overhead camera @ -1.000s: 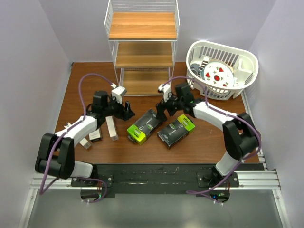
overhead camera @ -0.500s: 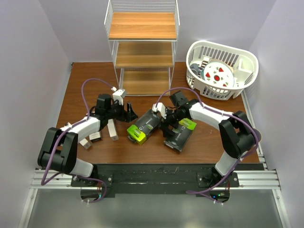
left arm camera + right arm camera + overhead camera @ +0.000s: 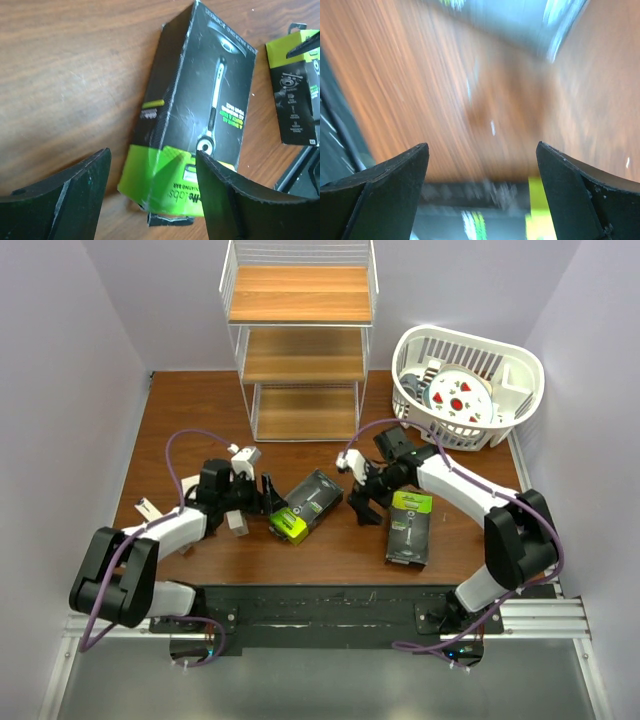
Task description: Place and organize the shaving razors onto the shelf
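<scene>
Two flat black razor packs with lime-green ends lie on the brown table. One pack [image 3: 305, 505] lies at an angle in the middle; in the left wrist view this pack [image 3: 200, 110] has its green end toward me. My left gripper [image 3: 268, 496] [image 3: 152, 192] is open, one finger on each side of that green end, with a gap at the left finger [image 3: 65, 200]. The other pack [image 3: 408, 527] [image 3: 294, 85] lies to the right. My right gripper [image 3: 362, 502] [image 3: 480, 170] stands open and empty between the two packs. Slim cartons [image 3: 237, 523] lie by the left arm. The shelf [image 3: 300, 340] stands at the back.
A white slatted basket [image 3: 520, 380] holding plates and cups sits at the back right. Another small white carton [image 3: 147, 507] lies at the far left of the table. The right wrist view is motion-blurred, showing table wood and a blurred pack [image 3: 520, 225] at the bottom.
The right pack has slid right and turned end-on toward the near edge. My right gripper has drawn back from it. My left gripper moved down to the left pack's green end and narrowed a little.
</scene>
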Controlling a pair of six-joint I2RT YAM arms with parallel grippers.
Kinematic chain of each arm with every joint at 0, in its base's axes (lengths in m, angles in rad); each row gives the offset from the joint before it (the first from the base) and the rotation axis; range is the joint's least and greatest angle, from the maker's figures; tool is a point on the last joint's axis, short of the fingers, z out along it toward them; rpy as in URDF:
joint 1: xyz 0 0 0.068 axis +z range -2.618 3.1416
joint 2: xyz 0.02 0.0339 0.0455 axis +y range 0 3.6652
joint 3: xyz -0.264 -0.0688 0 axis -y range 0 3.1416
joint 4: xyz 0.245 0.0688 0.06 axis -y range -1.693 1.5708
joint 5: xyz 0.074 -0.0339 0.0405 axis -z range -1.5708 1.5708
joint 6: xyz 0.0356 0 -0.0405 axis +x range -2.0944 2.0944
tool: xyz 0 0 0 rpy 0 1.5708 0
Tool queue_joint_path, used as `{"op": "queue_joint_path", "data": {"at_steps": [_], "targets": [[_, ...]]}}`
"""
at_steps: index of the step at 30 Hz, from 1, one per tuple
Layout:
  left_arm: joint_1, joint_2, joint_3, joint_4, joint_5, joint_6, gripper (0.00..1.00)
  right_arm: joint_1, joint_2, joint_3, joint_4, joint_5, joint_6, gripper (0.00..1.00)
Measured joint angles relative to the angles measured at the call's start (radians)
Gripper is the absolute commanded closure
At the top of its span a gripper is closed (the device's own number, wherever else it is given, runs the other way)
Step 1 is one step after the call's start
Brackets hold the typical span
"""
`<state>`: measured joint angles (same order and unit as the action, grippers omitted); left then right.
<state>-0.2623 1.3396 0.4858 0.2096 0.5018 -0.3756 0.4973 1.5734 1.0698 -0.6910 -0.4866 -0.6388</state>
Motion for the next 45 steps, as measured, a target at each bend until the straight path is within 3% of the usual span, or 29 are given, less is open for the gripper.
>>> {"op": "queue_joint_path", "data": {"at_steps": [8, 15, 18, 24, 28, 32, 38, 41, 45], "targets": [[-0.024, -0.032, -0.083, 0.074, -0.013, -0.079, 0.42, 0.087, 0.093, -0.006, 0.283, -0.139, 0.583, 0.06], [-0.058, -0.034, -0.114, 0.135, -0.027, -0.13, 0.56, 0.085, 0.21, -0.025, 0.465, -0.14, 0.89, 0.16], [-0.084, -0.011, -0.115, 0.174, -0.028, -0.146, 0.58, 0.082, 0.234, -0.007, 0.496, -0.127, 0.939, 0.23], [-0.099, 0.117, -0.023, 0.221, -0.046, -0.183, 0.6, 0.039, 0.301, 0.076, 0.52, -0.066, 0.968, 0.25], [-0.101, 0.188, 0.082, 0.192, -0.077, -0.183, 0.33, -0.002, 0.323, 0.1, 0.557, -0.046, 0.99, 0.19], [-0.1, 0.119, 0.135, 0.085, -0.134, -0.2, 0.23, -0.031, 0.315, 0.103, 0.555, -0.058, 1.017, 0.14], [-0.064, -0.157, -0.007, 0.002, -0.117, -0.238, 0.34, -0.053, 0.213, 0.011, 0.584, -0.094, 1.083, 0.11], [-0.063, -0.159, -0.1, 0.028, -0.077, -0.27, 0.4, -0.051, 0.185, -0.042, 0.63, -0.117, 1.148, 0.11], [-0.063, -0.051, -0.158, 0.084, -0.037, -0.32, 0.44, -0.05, 0.199, -0.098, 0.694, -0.135, 1.222, 0.1]]}}
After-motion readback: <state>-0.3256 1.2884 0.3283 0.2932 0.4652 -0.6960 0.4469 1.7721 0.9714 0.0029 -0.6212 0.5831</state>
